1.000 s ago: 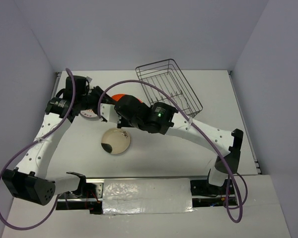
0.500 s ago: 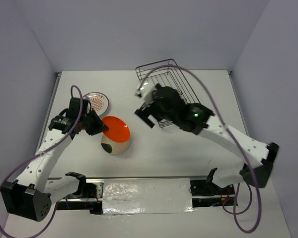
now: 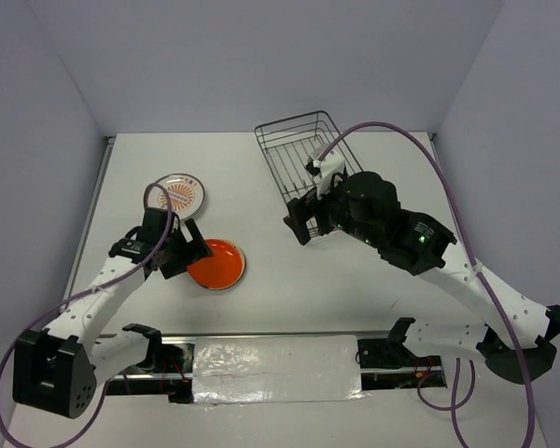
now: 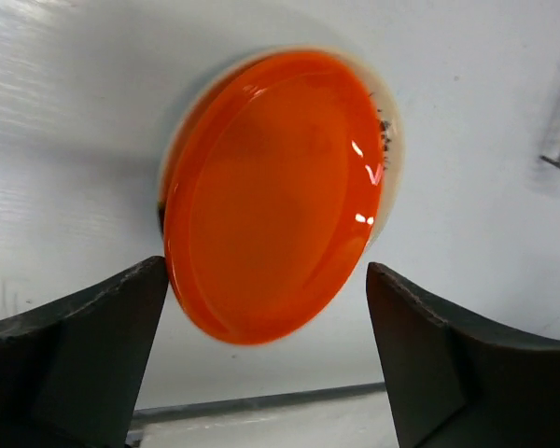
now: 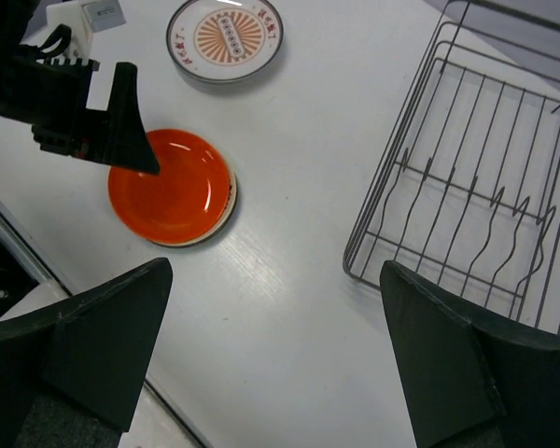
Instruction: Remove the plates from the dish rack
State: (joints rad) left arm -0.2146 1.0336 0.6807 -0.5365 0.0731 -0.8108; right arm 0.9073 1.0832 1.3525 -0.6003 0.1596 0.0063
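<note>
A solid orange-red plate (image 3: 218, 264) lies flat on the table, stacked on a cream plate whose rim (image 5: 229, 201) shows around it. My left gripper (image 3: 194, 254) is open just left of it, and the orange-red plate (image 4: 275, 196) lies ahead of its spread jaws, untouched. A white plate with an orange sunburst pattern (image 3: 181, 194) lies farther back on the left. The dark wire dish rack (image 3: 317, 163) stands at the back right with no plates showing in it. My right gripper (image 3: 303, 213) hovers open over bare table by the rack's near end, holding nothing.
The table's near edge with a black rail and a taped strip (image 3: 275, 369) runs along the bottom. Walls close in at the back and on both sides. My left gripper (image 5: 103, 121) shows in the right wrist view, beside the orange-red plate (image 5: 173, 187).
The orange-red plate has gone down onto the cream plate, and my left gripper has opened and let go of it. My right arm has swung right, towards the rack, and opened.
</note>
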